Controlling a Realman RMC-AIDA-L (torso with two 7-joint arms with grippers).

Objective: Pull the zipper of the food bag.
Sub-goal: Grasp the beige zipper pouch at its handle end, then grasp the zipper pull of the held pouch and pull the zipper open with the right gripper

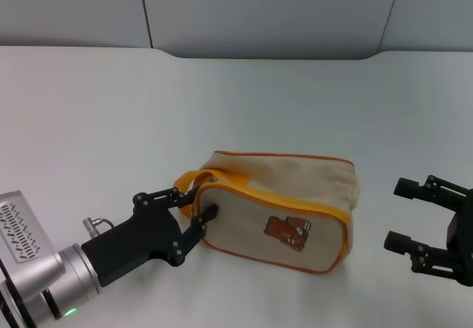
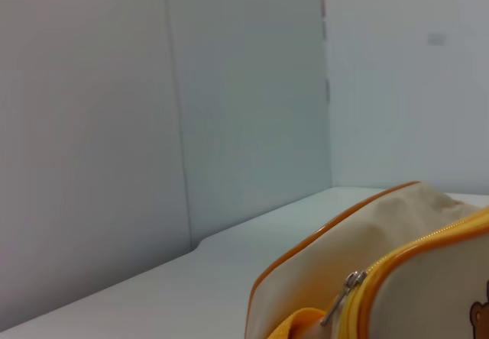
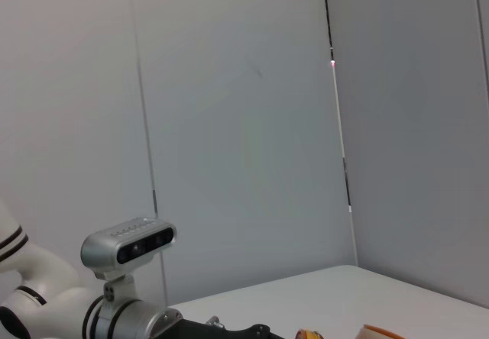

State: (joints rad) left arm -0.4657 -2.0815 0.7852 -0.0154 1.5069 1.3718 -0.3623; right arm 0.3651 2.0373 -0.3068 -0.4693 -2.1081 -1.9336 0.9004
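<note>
The beige food bag (image 1: 284, 195) lies on its side on the white table, bear patch (image 1: 287, 232) facing me. Its yellow-orange zipper (image 1: 295, 204) curves round the upper edge. My left gripper (image 1: 202, 200) is half open and closing at the bag's left end, with one finger (image 1: 174, 193) by the yellow loop handle (image 1: 191, 178) and the other (image 1: 207, 214) against the bag's end. In the left wrist view the bag (image 2: 336, 266) fills the lower right, and the silver pull tab (image 2: 345, 292) hangs free on the zipper (image 2: 428, 241). My right gripper (image 1: 395, 214) is open, apart from the bag on its right.
The white table (image 1: 111, 114) runs back to a grey panelled wall (image 1: 259, 10). The right wrist view shows the left arm's wrist camera (image 3: 128, 241) and a sliver of the bag (image 3: 378, 331) at the bottom edge.
</note>
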